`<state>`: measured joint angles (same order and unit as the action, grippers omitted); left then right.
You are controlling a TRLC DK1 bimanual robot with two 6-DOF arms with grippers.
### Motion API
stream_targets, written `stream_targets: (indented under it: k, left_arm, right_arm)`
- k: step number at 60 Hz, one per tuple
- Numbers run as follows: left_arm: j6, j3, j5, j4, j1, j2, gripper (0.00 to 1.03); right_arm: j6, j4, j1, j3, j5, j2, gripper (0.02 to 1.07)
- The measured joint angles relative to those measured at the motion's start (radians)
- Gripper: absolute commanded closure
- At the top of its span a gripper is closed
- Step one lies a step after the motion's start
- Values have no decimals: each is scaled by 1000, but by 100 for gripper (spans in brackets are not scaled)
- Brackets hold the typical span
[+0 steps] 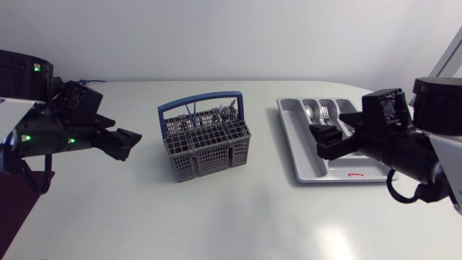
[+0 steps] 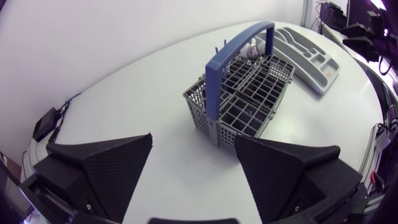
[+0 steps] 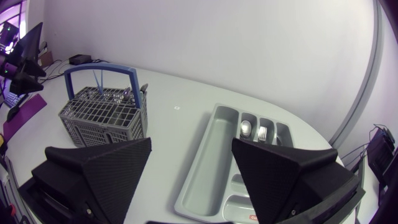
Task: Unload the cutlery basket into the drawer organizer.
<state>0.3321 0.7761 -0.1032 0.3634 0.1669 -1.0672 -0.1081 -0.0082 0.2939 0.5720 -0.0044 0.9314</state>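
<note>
The grey cutlery basket (image 1: 206, 143) with a blue handle (image 1: 201, 101) stands mid-table, with some silver cutlery (image 1: 227, 112) in its far side. To its right lies the grey drawer organizer (image 1: 303, 155), holding a spoon (image 1: 309, 112) and a fork (image 1: 324, 112) in its far slots. My left gripper (image 1: 128, 143) hovers left of the basket, open and empty. In the left wrist view the basket (image 2: 245, 93) is ahead of the left gripper (image 2: 193, 149). My right gripper (image 1: 323, 141) hangs open over the organizer (image 3: 202, 168), with nothing between its fingers (image 3: 106, 168).
A red label (image 1: 356, 175) marks the organizer's near end. White table surface shows between basket and organizer and along the front edge. In the right wrist view the basket (image 3: 102, 112) stands off beside the right gripper (image 3: 191, 152).
</note>
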Motion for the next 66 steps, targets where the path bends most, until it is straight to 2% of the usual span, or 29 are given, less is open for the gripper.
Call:
stream_targets:
  k: [6, 16, 21, 25, 28, 35, 41, 43, 46, 50, 53, 57, 66]
  left_arm:
    - [53, 5, -57, 37, 0, -23, 10]
    - [154, 24, -235, 116, -5, -38, 10]
    - [198, 51, -267, 125, -17, -73, 10]
    - [225, 74, -286, 126, -31, -111, 10]
    - [237, 92, -308, 126, -45, -140, 11]
    - [253, 142, -333, 126, -79, -212, 23]
    - [273, 174, -375, 125, -105, -255, 49]
    - [276, 178, -394, 122, -113, -264, 60]
    - [282, 180, -417, 100, -130, -277, 65]
    - [283, 180, -428, 48, -152, -298, 71]
    - [287, 180, -435, -28, -169, -323, 75]
    - [287, 180, -439, -106, -187, -349, 77]
    - [294, 204, -511, -150, -211, -426, 78]
  right_arm:
    - [-45, -15, 13, 31, -23, 44, 19]
    - [-192, -93, 82, 79, -27, 73, 19]
    - [-229, -125, 98, 115, -61, 110, 20]
    - [-257, -139, 98, 139, -106, 153, 26]
    - [-271, -142, 104, 146, -119, 180, 34]
    - [-297, -146, 114, 157, -178, 245, 60]
    - [-298, -146, 118, 177, -210, 286, 87]
    - [-297, -146, 118, 187, -216, 300, 91]
    - [-297, -145, 118, 206, -235, 325, 101]
    - [-296, -145, 118, 231, -251, 361, 102]
    - [-296, -145, 118, 260, -262, 407, 102]
    - [-296, -143, 118, 279, -263, 453, 102]
    - [-297, -137, 125, 295, -275, 534, 102]
